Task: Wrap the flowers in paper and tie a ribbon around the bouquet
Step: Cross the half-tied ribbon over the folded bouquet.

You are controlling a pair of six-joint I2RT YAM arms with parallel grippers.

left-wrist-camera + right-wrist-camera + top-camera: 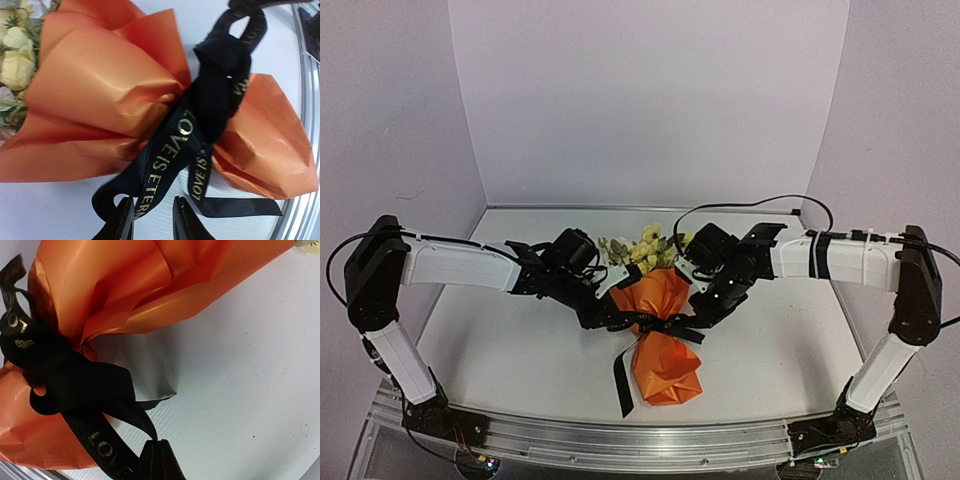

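The bouquet lies mid-table, its orange paper (665, 360) cinched at the middle, with the pale yellow flowers (642, 247) poking out at the far end. The black ribbon (663, 326) is knotted round the waist, one tail trailing toward the near edge. In the left wrist view my left gripper (154, 220) stands open beside the paper (100, 75). A lettered strand of ribbon (165, 160) hangs loose between its fingers (122, 222), and the flowers (17, 60) show at the far left. My right gripper (160, 462) is shut on the tip of a ribbon (75, 380) loop, next to the paper (125, 285).
The white table (500, 340) has pale walls at the back and on both sides. A metal rail (640, 442) runs along the near edge, close to the bouquet's flared end. Both arms reach in from the sides and meet at the knot.
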